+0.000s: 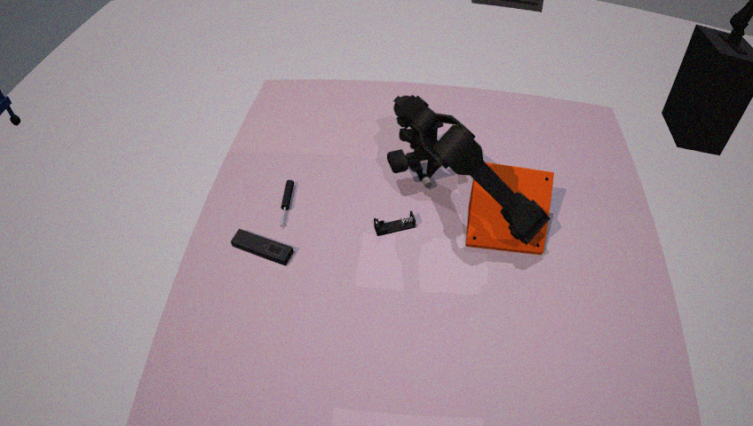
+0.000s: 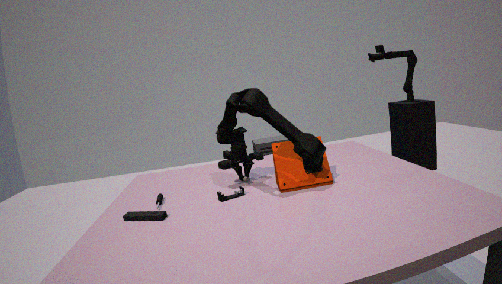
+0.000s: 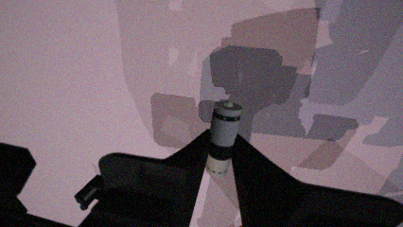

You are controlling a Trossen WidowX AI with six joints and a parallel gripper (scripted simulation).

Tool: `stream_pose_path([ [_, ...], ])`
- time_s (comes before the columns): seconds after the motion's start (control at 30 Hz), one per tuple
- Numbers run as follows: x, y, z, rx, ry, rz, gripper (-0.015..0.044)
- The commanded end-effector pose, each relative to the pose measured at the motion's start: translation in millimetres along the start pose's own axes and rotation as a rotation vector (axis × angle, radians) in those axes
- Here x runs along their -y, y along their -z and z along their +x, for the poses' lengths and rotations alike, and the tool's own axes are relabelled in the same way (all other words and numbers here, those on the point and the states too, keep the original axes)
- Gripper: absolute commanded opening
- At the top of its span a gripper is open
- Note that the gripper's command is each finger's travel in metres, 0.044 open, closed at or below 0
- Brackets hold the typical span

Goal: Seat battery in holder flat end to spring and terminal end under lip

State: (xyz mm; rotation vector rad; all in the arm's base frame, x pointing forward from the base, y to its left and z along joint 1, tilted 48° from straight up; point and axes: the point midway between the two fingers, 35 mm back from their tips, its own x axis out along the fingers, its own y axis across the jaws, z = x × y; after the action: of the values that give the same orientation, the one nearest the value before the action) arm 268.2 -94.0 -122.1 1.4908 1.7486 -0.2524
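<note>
The battery (image 1: 426, 182) (image 2: 245, 178) (image 3: 225, 131) is a short pale cylinder with dark bands. In the wrist view its nubbed terminal end points up the frame, away from me, and its other end shows below the fingertips. My gripper (image 1: 425, 177) (image 2: 244, 177) (image 3: 220, 135) is shut on its middle, low over the pink mat; whether the battery touches the mat I cannot tell. The black holder (image 1: 395, 226) (image 2: 231, 197) (image 3: 88, 194) is empty and stands apart from the gripper, nearer the front in the top and exterior views. Its coiled spring shows at its right end in the top view. The wrist view shows only part of it.
An orange board (image 1: 488, 210) (image 2: 288, 172) stands right of the gripper, behind and under the arm's base. A screwdriver (image 1: 287, 196) (image 2: 159, 199) and a dark oblong box (image 1: 258, 247) (image 2: 144, 216) lie to the left. Another arm on a black pedestal (image 1: 705, 90) (image 2: 412, 130) stands far right.
</note>
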Motion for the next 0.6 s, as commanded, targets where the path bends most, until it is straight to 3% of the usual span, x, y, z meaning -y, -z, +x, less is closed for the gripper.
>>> stream_pose_path([
  [0.0,-0.7,-2.5,-33.3,0.019,-0.005,-0.009,0.0068],
  [0.2,-4.1,0.4,-41.1,0.019,-0.005,-0.049,0.0068],
  [0.57,-63.1,48.7,-56.4,0.026,0.003,-0.721,0.0068],
])
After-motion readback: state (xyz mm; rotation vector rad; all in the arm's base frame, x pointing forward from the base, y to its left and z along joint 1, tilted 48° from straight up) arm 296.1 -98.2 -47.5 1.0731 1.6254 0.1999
